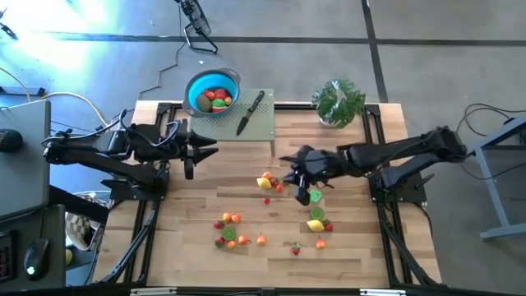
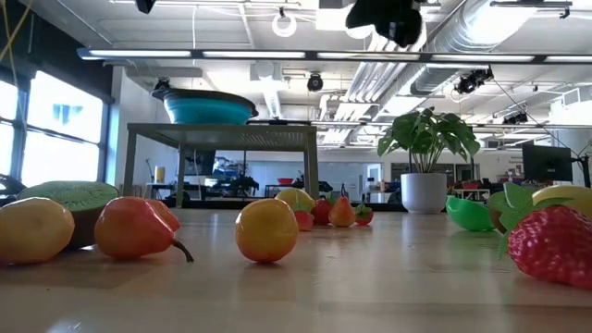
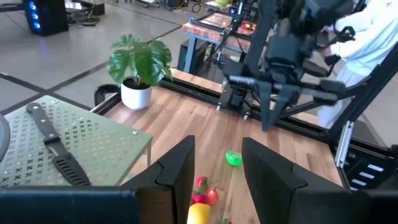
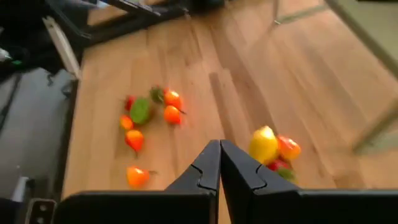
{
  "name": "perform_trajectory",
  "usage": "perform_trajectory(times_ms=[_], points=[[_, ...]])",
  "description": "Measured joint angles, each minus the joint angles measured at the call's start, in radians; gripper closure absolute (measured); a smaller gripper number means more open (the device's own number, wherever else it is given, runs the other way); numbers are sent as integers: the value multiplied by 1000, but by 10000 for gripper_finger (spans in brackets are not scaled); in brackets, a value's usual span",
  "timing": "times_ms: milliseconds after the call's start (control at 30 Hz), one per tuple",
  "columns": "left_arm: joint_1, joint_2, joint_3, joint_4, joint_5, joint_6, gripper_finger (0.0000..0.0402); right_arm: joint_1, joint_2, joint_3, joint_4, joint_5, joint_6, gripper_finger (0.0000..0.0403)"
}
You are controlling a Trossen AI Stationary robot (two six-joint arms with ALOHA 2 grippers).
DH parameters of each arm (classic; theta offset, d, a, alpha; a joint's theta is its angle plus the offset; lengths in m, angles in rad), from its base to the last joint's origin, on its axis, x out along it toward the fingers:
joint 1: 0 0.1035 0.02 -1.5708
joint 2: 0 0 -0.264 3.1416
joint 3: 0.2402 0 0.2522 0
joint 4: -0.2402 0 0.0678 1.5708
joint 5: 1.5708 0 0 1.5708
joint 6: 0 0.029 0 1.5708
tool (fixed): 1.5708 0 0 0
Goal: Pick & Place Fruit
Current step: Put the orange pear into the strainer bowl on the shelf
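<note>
The room is brightly lit by ceiling strip lights [image 2: 305, 55] and tall windows [image 2: 51, 129] in the low view. From above, a pale blue glare washes the floor [image 1: 74, 33] at the far left. The right wrist view is blurred throughout. The nearest fruit [image 2: 555, 242] in the low view looks soft.

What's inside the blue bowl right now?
The blue bowl on the perforated stand holds several fruit pieces, red, orange and green ones on top. Whatever lies beneath that top layer is covered.
</note>
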Motion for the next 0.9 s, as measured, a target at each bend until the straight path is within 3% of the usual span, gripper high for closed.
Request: perform_trajectory(times_ms=[200,567,700,900], points=[[0,0,0,0,-2,-3,273,-4,79,2,-48,46,-11,371],[0,5,0,2,-5,-41,273,-3,206,1,-111,41,-76,200],[0,6,0,0,-19,-50,273,-3,235,0,-106,35,-83,187],[0,6,0,2,-24,-71,273,-3,237,1,-103,38,-134,203]])
